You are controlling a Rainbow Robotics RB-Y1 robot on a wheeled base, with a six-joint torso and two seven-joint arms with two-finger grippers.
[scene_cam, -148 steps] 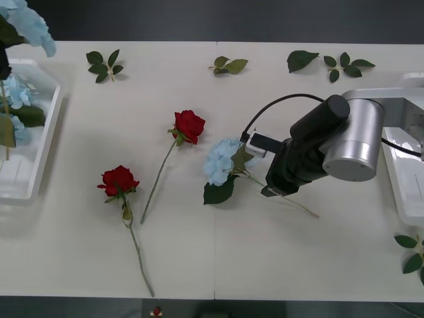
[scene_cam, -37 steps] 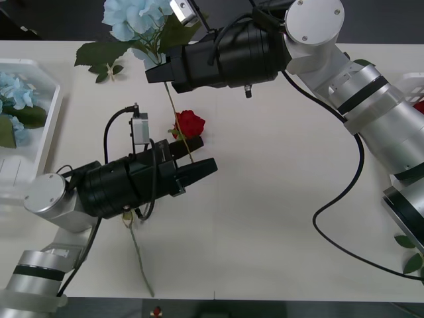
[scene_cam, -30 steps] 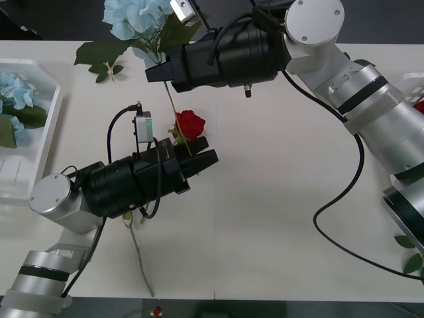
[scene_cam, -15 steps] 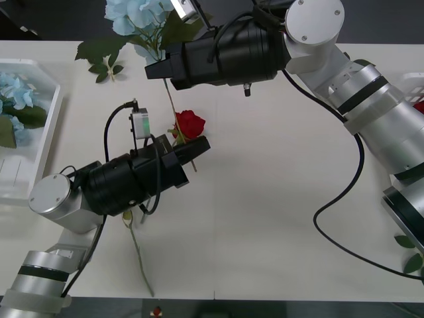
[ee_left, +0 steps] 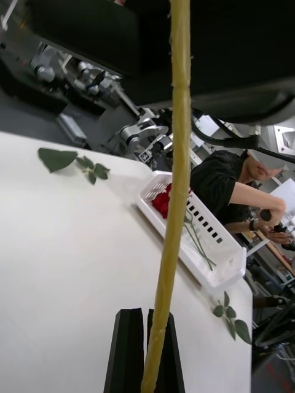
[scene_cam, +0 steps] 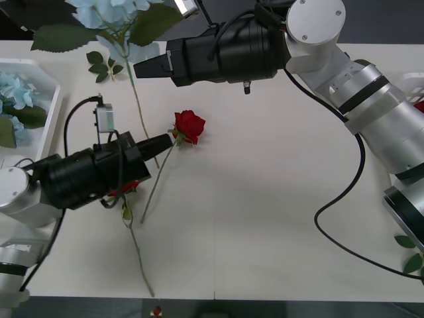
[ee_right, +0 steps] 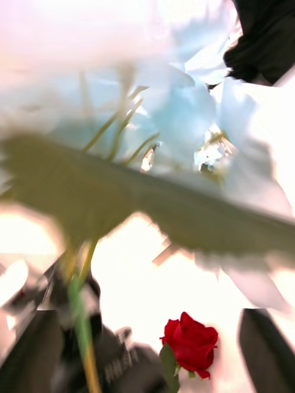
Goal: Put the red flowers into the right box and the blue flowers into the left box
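My left gripper [scene_cam: 162, 141] is shut on the lower stem of a blue flower [scene_cam: 106, 10]. The pale bloom and its big leaves are held high over the table's far left. In the left wrist view the two fingers [ee_left: 129, 350] clamp the yellowish stem [ee_left: 175, 184]. My right gripper [scene_cam: 138, 68] hangs open just beside the upper stem, its fingers [ee_right: 264, 350] spread apart. One red flower [scene_cam: 189, 126] lies mid-table. Another [scene_cam: 127, 187] is partly hidden under my left arm. The left box [scene_cam: 41, 132] holds blue blooms. The right box [ee_left: 209, 245] holds red roses.
A loose leaf sprig [scene_cam: 103, 66] lies at the back left and another [scene_cam: 411, 255] at the front right. The right arm and its cable span the table's back and right side. The front middle of the table is bare.
The left gripper closed on the blue flower's stem and drew back to the left with it. The bloom swung left, away from the right gripper, which has let go.
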